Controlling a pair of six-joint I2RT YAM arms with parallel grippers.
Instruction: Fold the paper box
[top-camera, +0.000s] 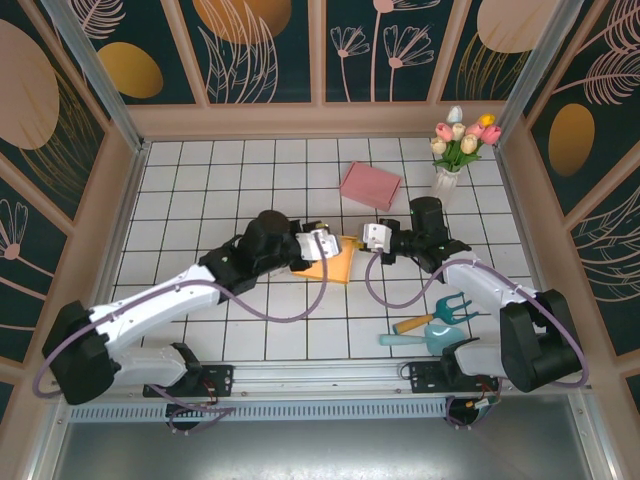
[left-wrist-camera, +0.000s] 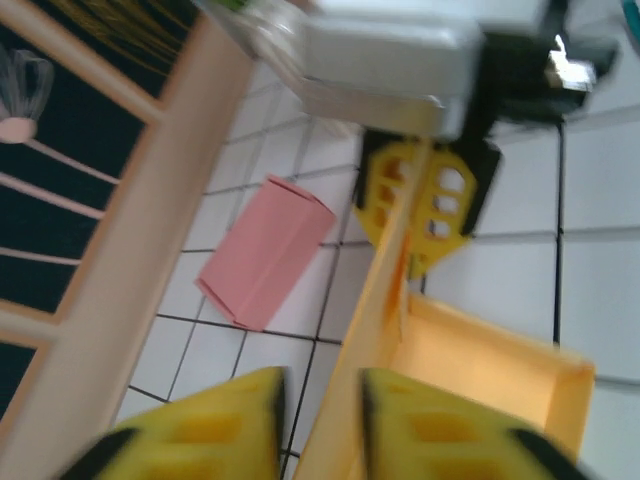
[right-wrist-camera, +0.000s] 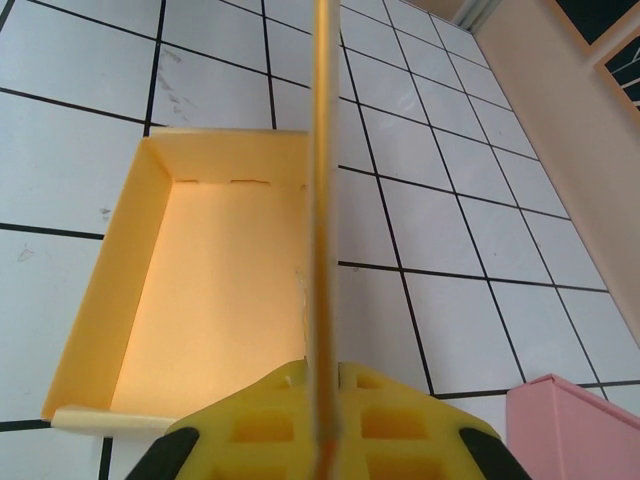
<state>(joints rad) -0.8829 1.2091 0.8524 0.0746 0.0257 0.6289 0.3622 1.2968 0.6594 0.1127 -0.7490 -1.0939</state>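
Observation:
The yellow paper box (top-camera: 337, 266) lies open on the tiled table in the middle of the top view. My left gripper (top-camera: 322, 245) stands at its left end. In the left wrist view my left gripper (left-wrist-camera: 320, 420) is open, with the box's raised wall (left-wrist-camera: 375, 330) running between its fingers and a gap on the left side. My right gripper (top-camera: 372, 240) is at the box's right end. In the right wrist view my right gripper (right-wrist-camera: 322, 400) is shut on the thin upright wall (right-wrist-camera: 322, 200), with the box's tray (right-wrist-camera: 210, 290) lying to its left.
A folded pink box (top-camera: 370, 185) lies behind the yellow one, also seen as the pink box (left-wrist-camera: 265, 250) and the pink box (right-wrist-camera: 575, 430). A vase of tulips (top-camera: 455, 150) stands at the back right. A garden fork (top-camera: 440, 312) and trowel (top-camera: 425, 340) lie near the right arm's base.

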